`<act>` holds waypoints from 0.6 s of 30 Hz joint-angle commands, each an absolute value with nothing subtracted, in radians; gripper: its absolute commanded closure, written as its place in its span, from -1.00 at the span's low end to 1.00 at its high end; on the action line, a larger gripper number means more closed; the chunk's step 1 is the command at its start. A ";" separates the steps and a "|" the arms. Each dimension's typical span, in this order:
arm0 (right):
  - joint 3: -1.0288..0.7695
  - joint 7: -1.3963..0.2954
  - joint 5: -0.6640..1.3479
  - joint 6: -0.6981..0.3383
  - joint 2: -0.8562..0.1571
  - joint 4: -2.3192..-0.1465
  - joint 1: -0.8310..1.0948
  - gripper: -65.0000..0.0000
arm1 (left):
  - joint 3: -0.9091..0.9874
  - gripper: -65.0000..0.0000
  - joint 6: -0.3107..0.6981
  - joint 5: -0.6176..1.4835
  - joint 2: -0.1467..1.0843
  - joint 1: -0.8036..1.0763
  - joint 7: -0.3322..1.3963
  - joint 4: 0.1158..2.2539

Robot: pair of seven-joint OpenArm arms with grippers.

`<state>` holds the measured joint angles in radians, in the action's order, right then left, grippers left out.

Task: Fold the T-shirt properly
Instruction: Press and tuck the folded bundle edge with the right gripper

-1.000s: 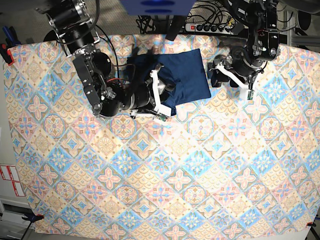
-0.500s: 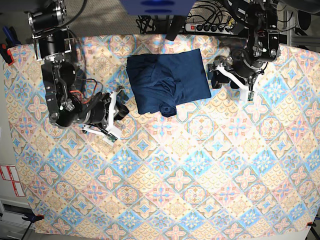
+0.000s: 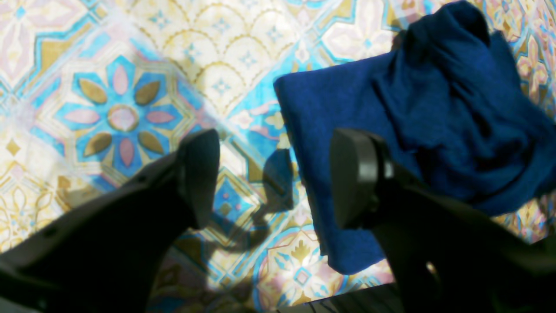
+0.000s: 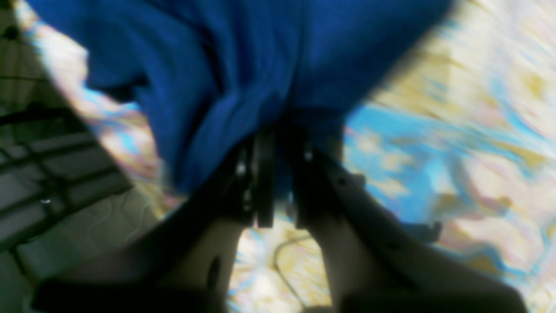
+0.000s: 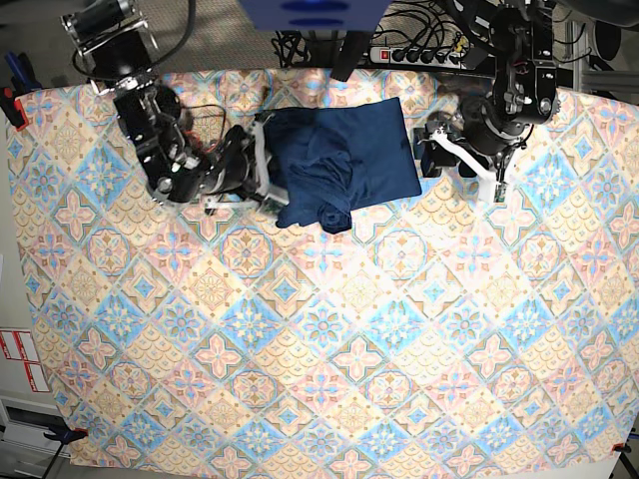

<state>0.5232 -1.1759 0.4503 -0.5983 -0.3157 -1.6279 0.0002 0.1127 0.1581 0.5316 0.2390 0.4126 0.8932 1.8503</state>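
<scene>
Surface: a tablecloth (image 5: 329, 339) in pastel pink, blue and yellow floral tiles covers the whole table; sunlight and hard shadows fall across it in the left wrist view. Beyond the far edge, the base view shows a power strip (image 5: 419, 52) with tangled cables, a blue box (image 5: 312, 14) at top centre, and grey floor; red-and-white labels (image 5: 22, 359) sit at the near left edge. T-shirt (image 5: 339, 160): dark navy, bunched into a rough rectangle at the far centre of the cloth, flat along its right half, with a rumpled roll of fabric running down the middle to its near edge. Right gripper (image 5: 262, 168): at the shirt's left edge in the base view; its own camera, blurred, shows the two fingers (image 4: 260, 182) drawn close together with a fold of the navy fabric (image 4: 226, 87) pinched between them, a detail the overhead view cannot resolve. Left gripper (image 5: 461, 158): just beside the shirt's right edge, apart from it in the base view. Its wrist camera shows both dark pads (image 3: 197, 174) standing wide apart and empty above the cloth, one pad over the shirt's flat corner (image 3: 330, 130), with the rumpled mound behind. Only the base view shows both arms and the table's full extent.
</scene>
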 commanded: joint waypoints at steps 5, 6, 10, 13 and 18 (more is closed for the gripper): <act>0.618 -1.164 0.464 -0.602 -0.277 -1.724 -0.022 0.79 | 0.114 -0.21 0.163 0.536 0.246 0.409 0.878 1.867; 0.639 -1.164 0.464 -0.602 -0.269 -1.739 -0.022 0.79 | 0.114 -0.21 0.163 0.536 0.246 0.409 0.878 1.867; 0.719 -1.165 0.464 -0.604 -0.249 -1.770 -0.064 0.79 | 0.114 -0.21 0.163 0.536 0.246 0.409 0.878 1.867; 0.779 -1.165 0.464 -0.605 -0.234 -1.767 -0.093 0.79 | 0.114 -0.21 0.163 0.536 0.246 0.409 0.878 1.867; 0.868 -1.164 0.464 -0.607 -0.234 -1.732 -0.176 0.75 | 0.114 -0.21 0.163 0.536 0.246 0.409 0.878 1.865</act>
